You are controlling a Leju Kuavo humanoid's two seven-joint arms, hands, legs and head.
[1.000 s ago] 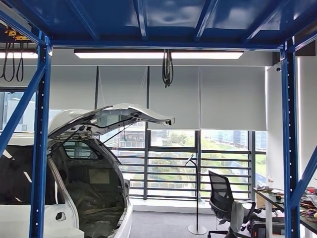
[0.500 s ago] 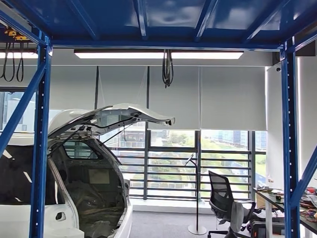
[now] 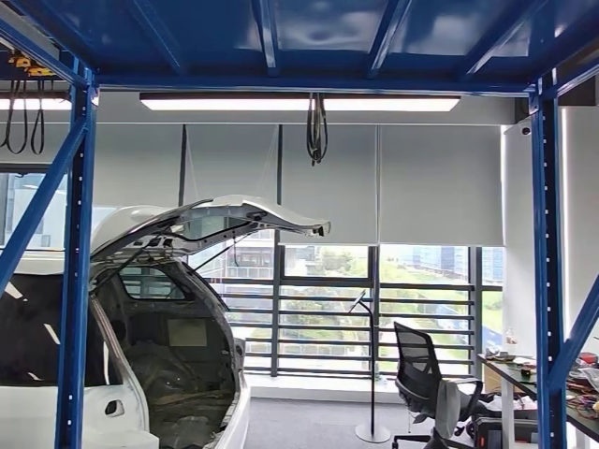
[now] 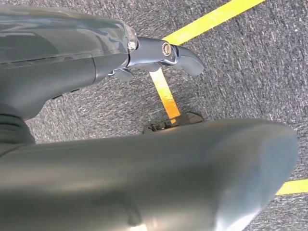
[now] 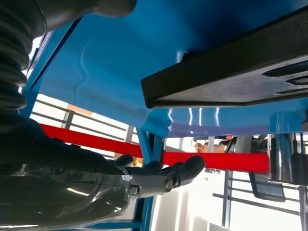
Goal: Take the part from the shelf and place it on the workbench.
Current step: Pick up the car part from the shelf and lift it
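Task was judged barely started: nothing had been picked up. The right hand (image 5: 160, 178) was seen raised near the blue shelf (image 5: 109, 62), fingers stretched out and apart, holding nothing, just below a flat black part (image 5: 225, 77) lying against the shelf panel. Whether this was the wanted part could not be told. The left hand (image 4: 160, 53) was hung over grey carpet (image 4: 236, 62) with yellow floor tape (image 4: 211, 19), fingers straight, nothing held. Grasp, carry and placement were all left. The workbench was not made out. No readable writing or brand was found.

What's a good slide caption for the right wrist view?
Right hand reaching near a black part lying on the blue shelf.
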